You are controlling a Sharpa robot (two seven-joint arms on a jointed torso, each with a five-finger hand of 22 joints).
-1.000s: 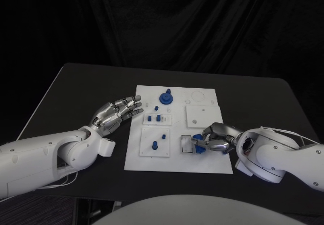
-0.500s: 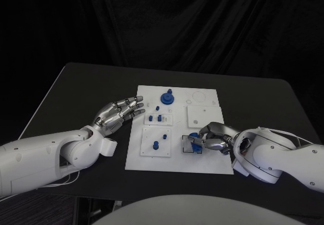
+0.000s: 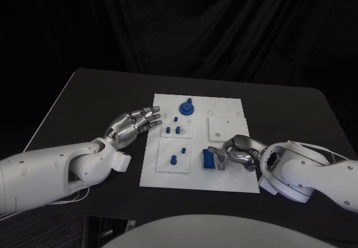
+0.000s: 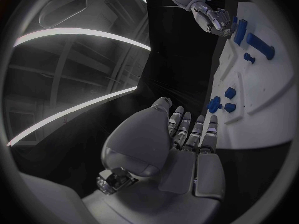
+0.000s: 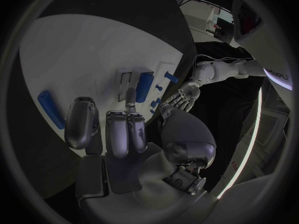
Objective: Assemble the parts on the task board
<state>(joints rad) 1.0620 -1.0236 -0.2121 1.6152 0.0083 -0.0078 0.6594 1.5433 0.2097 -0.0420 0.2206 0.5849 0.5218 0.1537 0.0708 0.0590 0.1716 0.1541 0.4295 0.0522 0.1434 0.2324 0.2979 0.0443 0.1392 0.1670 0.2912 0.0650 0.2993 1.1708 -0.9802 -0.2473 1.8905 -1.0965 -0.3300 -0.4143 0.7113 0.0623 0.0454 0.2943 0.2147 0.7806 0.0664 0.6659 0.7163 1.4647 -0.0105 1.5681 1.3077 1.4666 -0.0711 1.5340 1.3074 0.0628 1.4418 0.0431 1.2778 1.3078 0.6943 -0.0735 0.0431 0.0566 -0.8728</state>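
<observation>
- Since a second ago, the right robot hand (image 3: 237, 154) has let go of the long blue part (image 3: 208, 159), which now lies flat in its recess on the task board (image 3: 224, 181); the fingers have drawn slightly back, loosely curled and empty.
- Head view: the left robot hand (image 3: 133, 125) hovers beside the board's left edge over the bench (image 3: 89, 98), fingers spread, holding nothing. A blue knob part (image 3: 185, 108) stands near the board's far edge.
- Left wrist view: the left robot hand (image 4: 187, 149) is wide open; small blue parts (image 4: 218, 103) sit just beyond its fingertips.
- Right wrist view: the right robot hand (image 5: 118, 134) is above the board, the long part (image 5: 144, 86) beyond it. No writing is readable.
</observation>
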